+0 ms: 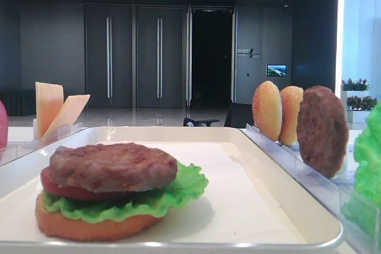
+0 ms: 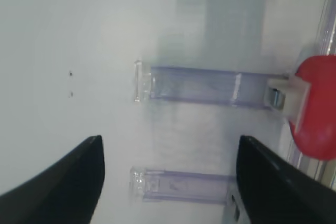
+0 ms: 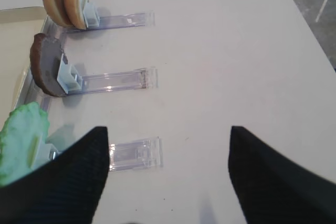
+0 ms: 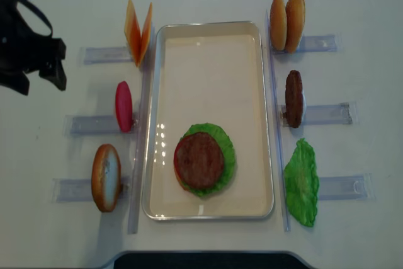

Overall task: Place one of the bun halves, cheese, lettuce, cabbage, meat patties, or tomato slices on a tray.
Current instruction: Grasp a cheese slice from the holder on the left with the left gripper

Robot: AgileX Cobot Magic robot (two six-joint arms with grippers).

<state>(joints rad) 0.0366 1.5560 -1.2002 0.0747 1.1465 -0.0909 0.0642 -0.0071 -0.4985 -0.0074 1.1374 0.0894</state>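
Observation:
The cream tray (image 4: 208,48) holds a stack of bun, lettuce, tomato and a meat patty (image 4: 199,159). Left of the tray, in clear holders, stand two cheese slices (image 4: 138,29), a tomato slice (image 4: 123,106) and a bun half (image 4: 106,176). On the right are two bun halves (image 4: 286,22), a meat patty (image 4: 293,97) and a lettuce leaf (image 4: 301,182). Cabbage is out of view. My left gripper (image 2: 168,182) is open and empty over the table, left of the tomato slice (image 2: 315,114). My right gripper (image 3: 168,171) is open and empty, right of the lettuce (image 3: 21,145).
Clear plastic holder rails (image 4: 327,113) lie on the white table on both sides of the tray. My left arm (image 4: 28,48) hangs over the table's far left corner. The table's right edge (image 3: 310,30) runs close to the right gripper.

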